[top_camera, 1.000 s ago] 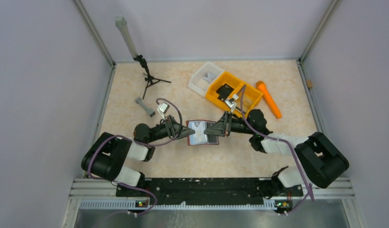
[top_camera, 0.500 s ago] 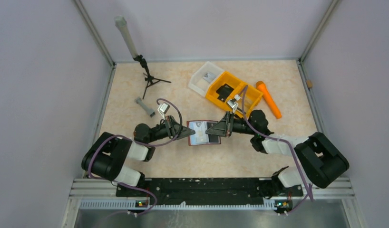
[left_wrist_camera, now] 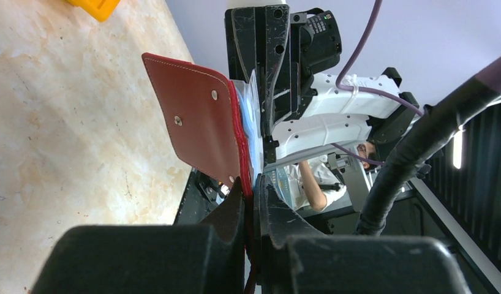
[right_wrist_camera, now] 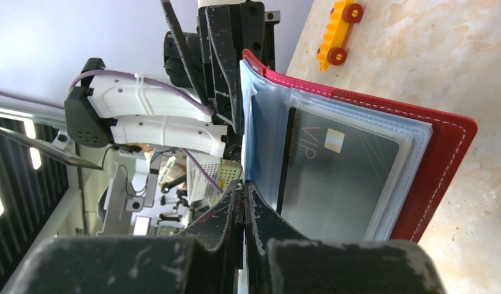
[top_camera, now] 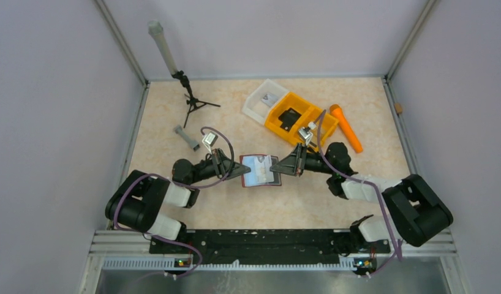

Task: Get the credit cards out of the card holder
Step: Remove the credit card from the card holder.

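Note:
The dark red card holder (top_camera: 260, 171) hangs open between my two grippers above the table's middle. My left gripper (left_wrist_camera: 253, 190) is shut on the edge of its red cover (left_wrist_camera: 199, 122). In the right wrist view the clear sleeve pages (right_wrist_camera: 263, 122) fan out, and a grey-silver credit card (right_wrist_camera: 340, 177) marked VIP sits in one sleeve. My right gripper (right_wrist_camera: 243, 187) is shut on the edge of the standing clear sleeve pages. From above, the left gripper (top_camera: 242, 171) and right gripper (top_camera: 274, 166) face each other across the holder.
An orange two-compartment tray (top_camera: 300, 122) and a white square tray (top_camera: 263, 98) stand behind the holder, with an orange marker-like stick (top_camera: 346, 127) to their right. A small tripod (top_camera: 193, 104) and a grey piece (top_camera: 187, 138) lie at back left. A yellow wheeled toy brick (right_wrist_camera: 340, 30) lies beyond the holder.
My left gripper has closed onto the holder's edge. My right gripper, shut throughout, has drawn a little to the right, away from the holder's middle.

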You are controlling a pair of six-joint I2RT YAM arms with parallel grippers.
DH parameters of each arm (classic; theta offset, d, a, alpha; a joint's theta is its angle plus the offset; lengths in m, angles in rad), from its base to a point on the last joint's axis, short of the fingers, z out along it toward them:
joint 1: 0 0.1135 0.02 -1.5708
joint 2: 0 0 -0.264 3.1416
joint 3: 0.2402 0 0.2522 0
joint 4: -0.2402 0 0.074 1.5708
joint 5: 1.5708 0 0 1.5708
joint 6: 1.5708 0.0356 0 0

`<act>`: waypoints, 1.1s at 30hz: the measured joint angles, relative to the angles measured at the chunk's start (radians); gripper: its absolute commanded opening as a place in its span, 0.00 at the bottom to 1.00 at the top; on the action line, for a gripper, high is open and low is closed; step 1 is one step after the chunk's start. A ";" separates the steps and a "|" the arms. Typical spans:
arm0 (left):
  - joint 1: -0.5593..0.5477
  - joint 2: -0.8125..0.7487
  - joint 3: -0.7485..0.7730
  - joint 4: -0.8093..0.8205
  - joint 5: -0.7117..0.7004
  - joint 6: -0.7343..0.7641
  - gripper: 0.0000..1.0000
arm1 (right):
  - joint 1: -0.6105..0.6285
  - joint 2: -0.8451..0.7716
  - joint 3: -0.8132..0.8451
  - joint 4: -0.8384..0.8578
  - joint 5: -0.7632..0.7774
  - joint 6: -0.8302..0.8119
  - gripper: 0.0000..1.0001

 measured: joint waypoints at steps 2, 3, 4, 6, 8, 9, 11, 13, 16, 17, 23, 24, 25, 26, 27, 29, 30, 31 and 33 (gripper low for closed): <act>0.002 0.000 0.000 0.000 0.000 -0.003 0.00 | -0.006 -0.014 0.000 -0.016 -0.001 -0.010 0.00; 0.002 0.000 0.000 0.000 0.000 -0.005 0.00 | -0.006 -0.021 0.000 -0.022 -0.001 -0.016 0.00; 0.002 -0.002 0.000 0.000 0.000 -0.006 0.00 | -0.006 -0.026 0.000 -0.026 -0.001 -0.020 0.00; 0.002 -0.007 0.000 -0.001 0.000 -0.008 0.00 | -0.006 -0.031 0.000 -0.032 -0.001 -0.023 0.00; 0.002 -0.013 0.000 -0.001 0.000 -0.012 0.00 | -0.006 -0.031 0.000 -0.034 -0.001 -0.022 0.06; 0.002 -0.015 0.000 -0.001 0.000 -0.013 0.00 | -0.006 -0.031 0.000 -0.033 -0.002 -0.021 0.09; 0.002 -0.016 0.000 -0.001 0.001 -0.014 0.00 | -0.005 -0.031 0.001 -0.032 -0.005 -0.019 0.13; 0.002 -0.016 0.000 -0.002 0.001 -0.015 0.00 | -0.003 -0.029 0.001 -0.030 -0.005 -0.019 0.18; 0.002 -0.016 0.000 -0.007 0.001 -0.015 0.00 | 0.002 -0.029 0.002 -0.030 -0.005 -0.019 0.19; 0.002 -0.016 0.000 -0.008 0.001 -0.015 0.00 | 0.003 -0.029 0.002 -0.029 -0.005 -0.019 0.20; 0.002 -0.016 0.000 -0.008 0.001 -0.016 0.00 | 0.010 -0.015 0.004 -0.029 -0.005 -0.019 0.18; 0.002 -0.016 0.001 -0.009 0.001 -0.017 0.00 | 0.011 -0.011 0.005 -0.029 -0.005 -0.019 0.17; 0.002 -0.016 0.002 -0.009 0.001 -0.017 0.00 | 0.013 -0.006 0.009 -0.031 -0.005 -0.019 0.14; 0.002 -0.016 0.002 -0.009 0.001 -0.017 0.00 | 0.016 -0.001 0.014 -0.031 -0.005 -0.019 0.04; 0.002 -0.016 0.003 -0.009 0.001 -0.017 0.00 | 0.018 0.005 0.020 -0.031 -0.005 -0.019 0.00; 0.002 -0.016 0.003 -0.009 0.000 -0.017 0.00 | 0.022 0.016 0.033 -0.033 -0.005 -0.022 0.00; 0.002 -0.016 0.003 -0.009 0.000 -0.017 0.00 | 0.022 0.019 0.036 -0.035 -0.005 -0.021 0.00; 0.002 -0.016 0.003 -0.009 0.000 -0.017 0.00 | 0.022 0.019 0.036 -0.035 -0.005 -0.021 0.00; 0.002 -0.015 0.003 -0.009 0.001 -0.016 0.00 | 0.022 0.019 0.037 -0.051 -0.004 -0.030 0.00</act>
